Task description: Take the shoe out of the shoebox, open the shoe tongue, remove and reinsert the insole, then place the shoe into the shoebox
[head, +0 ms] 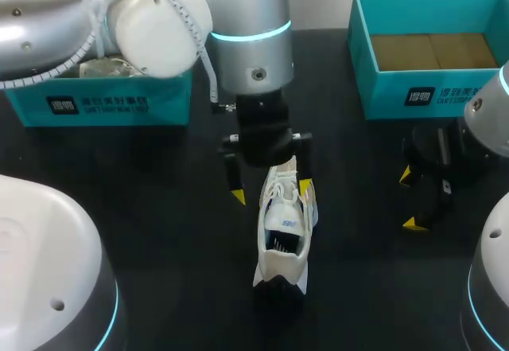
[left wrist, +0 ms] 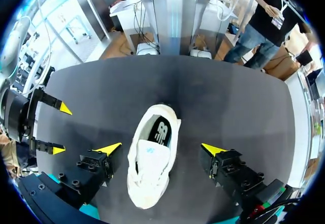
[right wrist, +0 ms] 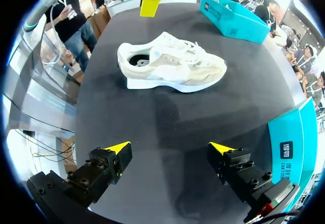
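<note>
- White shoe (head: pixel 284 232) stands on its sole on the black tabletop (head: pixel 159 208), with a dark logo on its insole.
- Left claw (head: pixel 272 192) is released, its fingers straddling the shoe.
- Right claw (head: pixel 409 200) is released and empty, well apart.
- Teal shoebox (head: pixel 413 88) sits far right with white print on its side.

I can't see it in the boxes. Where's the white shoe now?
The white shoe sits on the black table near the middle of the head view, between the open fingers of the left gripper; the right gripper is off to its right.
</note>
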